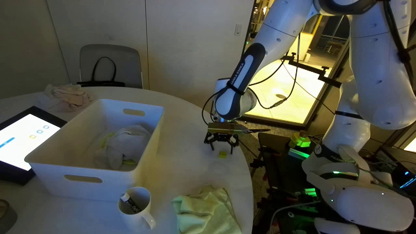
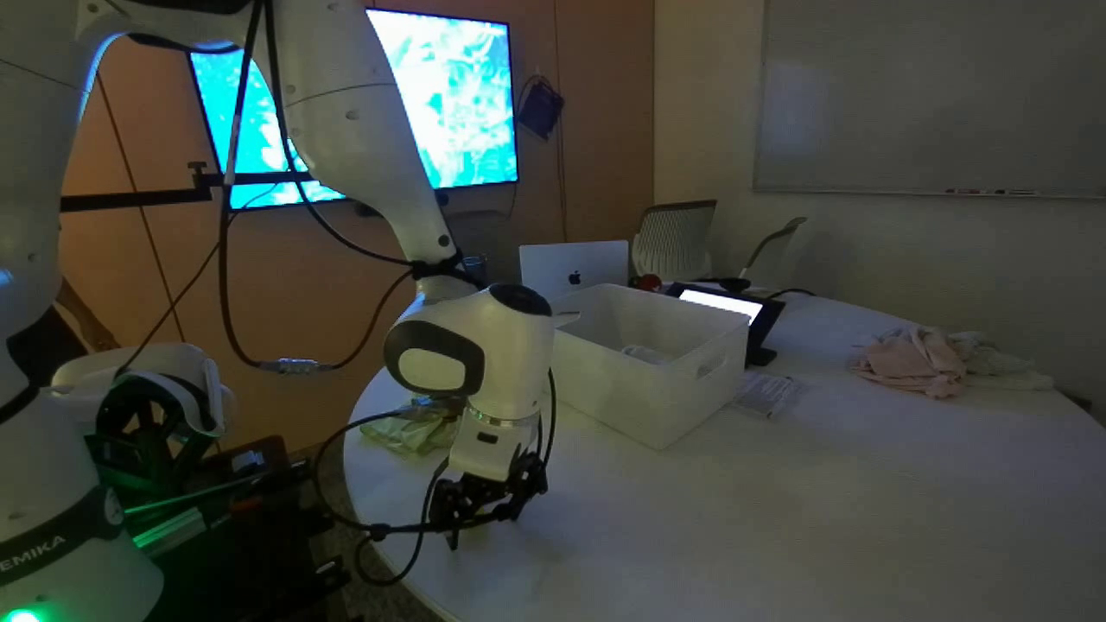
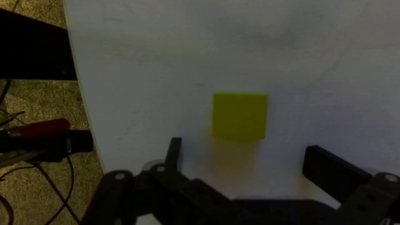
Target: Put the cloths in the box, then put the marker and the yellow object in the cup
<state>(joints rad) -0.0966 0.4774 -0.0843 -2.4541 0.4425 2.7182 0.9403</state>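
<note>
The yellow object (image 3: 240, 116), a small block, lies on the table close to its edge. My gripper (image 3: 243, 143) is open just above it, fingers spread to either side and nothing held; in an exterior view the gripper (image 1: 222, 150) points down over the block. A white-grey cloth (image 1: 128, 143) lies inside the white box (image 1: 81, 190), with bits of yellow-green cloth (image 1: 130, 161) showing beneath. A larger pale yellow-green cloth (image 1: 206, 211) is crumpled on the table in front. The marker (image 1: 130, 204) leans inside the white cup (image 1: 135, 224), beside the box.
A lit tablet (image 1: 24, 139) stands beside the box, and a beige-pink fabric heap (image 1: 70, 96) lies behind it. A dark roll (image 1: 6, 216) is at the near left. Past the table edge sits a dark stand with a red-handled clamp (image 3: 43, 127). A laptop (image 2: 575, 266) stands behind the box.
</note>
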